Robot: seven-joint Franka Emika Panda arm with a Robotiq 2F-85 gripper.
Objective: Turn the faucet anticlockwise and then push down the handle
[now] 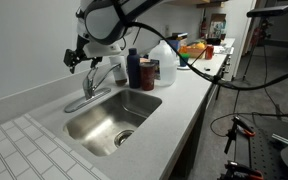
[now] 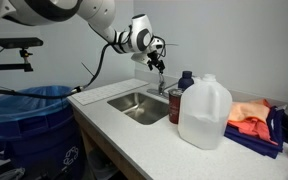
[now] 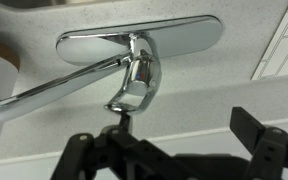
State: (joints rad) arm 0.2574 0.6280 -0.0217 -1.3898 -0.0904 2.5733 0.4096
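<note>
The gripper (image 3: 164,140) hangs with its fingers spread wide, holding nothing, just above the faucet (image 1: 90,88) at the back edge of the sink (image 1: 99,118). In the wrist view the handle (image 3: 134,85) sits at about eleven o'clock from the fingers, and the spout (image 3: 44,88) runs toward nine. From that off-centre position, a finger could slip off the slick chrome, or press the handle down before the spout has been turned.

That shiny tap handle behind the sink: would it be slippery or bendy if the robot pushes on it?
Probably slippery: the handle is polished chrome and smoothly curved. It is likely stiff, since it looks like solid metal, so it should pivot rather than bend. The faucet seems fixed to the counter, so it shouldn't tip.
</note>
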